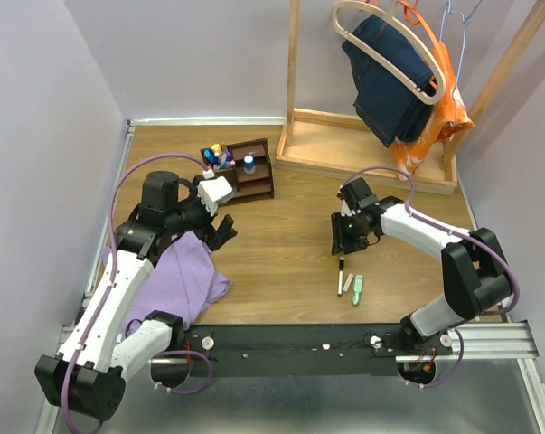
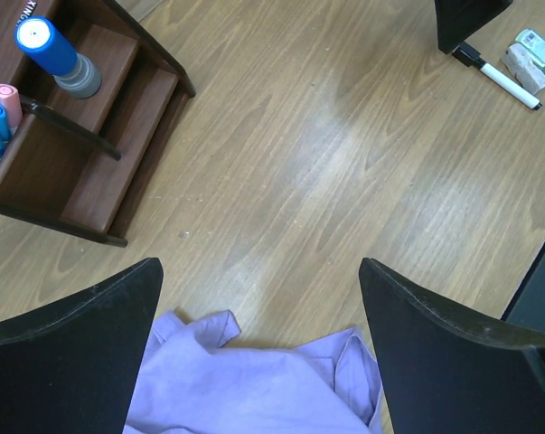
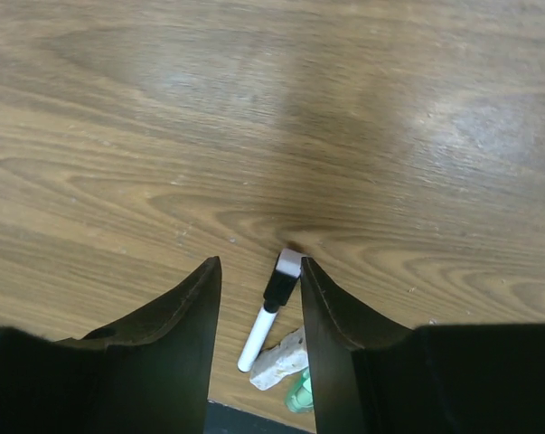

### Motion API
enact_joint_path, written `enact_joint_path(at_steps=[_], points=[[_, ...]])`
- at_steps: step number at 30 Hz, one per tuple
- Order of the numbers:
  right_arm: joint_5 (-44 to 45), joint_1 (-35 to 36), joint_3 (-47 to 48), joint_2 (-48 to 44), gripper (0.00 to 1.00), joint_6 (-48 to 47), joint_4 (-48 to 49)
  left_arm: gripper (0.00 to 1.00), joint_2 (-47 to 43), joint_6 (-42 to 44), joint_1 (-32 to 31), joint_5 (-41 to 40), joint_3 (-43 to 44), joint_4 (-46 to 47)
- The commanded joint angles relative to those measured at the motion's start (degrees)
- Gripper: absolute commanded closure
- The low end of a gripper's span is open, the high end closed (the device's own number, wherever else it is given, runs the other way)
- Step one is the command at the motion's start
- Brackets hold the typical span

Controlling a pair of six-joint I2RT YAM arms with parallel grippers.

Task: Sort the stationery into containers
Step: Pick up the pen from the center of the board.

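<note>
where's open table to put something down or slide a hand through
Biggest bare patch: the wooden tabletop between the dark brown wooden organiser, the purple cloth and the right gripper. Crowded: at that gripper's tips, where a white black-capped marker, a whitish chunk and a pale green piece lie together.

1. Smooth wood-grain table top [image 1: 281,249], faint sheen.
2. Dark brown wooden organiser [image 2: 109,158], low sheen.
3. Matt, creased purple cloth [image 2: 254,389].
4. Glossy white plastic marker [image 3: 267,314], black cap.
5. Matt black left gripper fingers [image 2: 69,348].
</note>
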Motion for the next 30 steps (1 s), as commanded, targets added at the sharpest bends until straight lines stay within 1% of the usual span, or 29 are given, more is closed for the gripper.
enact_joint_path(at_steps=[1, 8, 11, 13, 14, 15, 17, 18, 19, 20, 23, 24, 26, 27, 28, 30], points=[[2.3, -0.5, -0.3, 1.9, 0.53, 4.2, -3.0, 0.01, -1.1, -0.3, 0.5, -0.7, -1.8, 1.7], [3.3, -0.6, -1.2, 4.7, 0.55, 4.9, -3.4, 0.01, -1.5, -0.7, 1.0, -0.9, -3.0, 2.7], [4.0, -0.6, -1.8, 5.8, 0.57, 5.0, -3.1, 0.01, -2.2, -1.0, 1.6, -0.9, -3.6, 3.0], [4.4, -0.6, -1.9, 7.0, 0.61, 5.0, -3.0, 0.01, -2.7, -1.5, 2.1, -0.9, -4.1, 3.3], [4.8, -0.5, -1.9, 7.6, 0.64, 5.0, -2.9, 0.01, -3.2, -1.7, 2.3, -0.9, -4.7, 3.4], [5.0, -0.6, -2.0, 8.5, 0.71, 5.0, -2.9, 0.01, -3.5, -2.0, 2.4, -0.8, -5.0, 3.5], [5.5, -0.6, -2.0, 9.3, 0.81, 4.8, -3.4, 0.01, -4.2, -2.2, 3.1, -0.4, -5.5, 3.6], [5.6, -0.6, -1.7, 9.6, 0.89, 4.8, -3.7, 0.01, -4.4, -2.3, 3.2, -0.4, -5.6, 3.4], [5.6, -0.5, -1.2, 9.4, 0.94, 4.4, -4.6, 0.01, -4.6, -2.3, 3.5, -0.3, -5.6, 3.3], [5.6, -0.6, 0.7, 9.2, 0.99, 4.1, -4.9, 0.01, -4.9, -1.8, 3.8, -0.3, -5.4, 2.9], [4.2, -0.6, 5.9, 7.7, 1.00, 2.1, -5.0, 0.01, -5.6, -0.6, 4.4, -1.3, -4.6, 1.4], [3.4, -0.6, 10.1, 7.6, 0.99, 2.1, -4.7, 0.01, -5.6, 0.1, 4.5, -1.6, -4.2, 0.9], [0.2, -0.6, 15.4, 7.7, 0.99, 2.1, -2.3, 0.01, -5.9, 0.5, 4.9, -2.5, -3.0, 0.5], [-1.0, -0.6, 20.4, 8.0, 0.99, 1.9, -0.8, 0.01, -5.9, 0.4, 5.5, -3.0, -2.6, 0.3], [-2.3, -0.6, 22.7, 8.3, 0.99, 2.1, 2.8, 0.01, -6.0, 0.3, 5.9, -3.6, -2.2, 0.2], [-5.3, -0.3, 27.9, 10.6, 1.00, 2.1, 6.6, 0.01, -6.3, 0.2, 7.0, -5.8, -1.2, -0.1]])
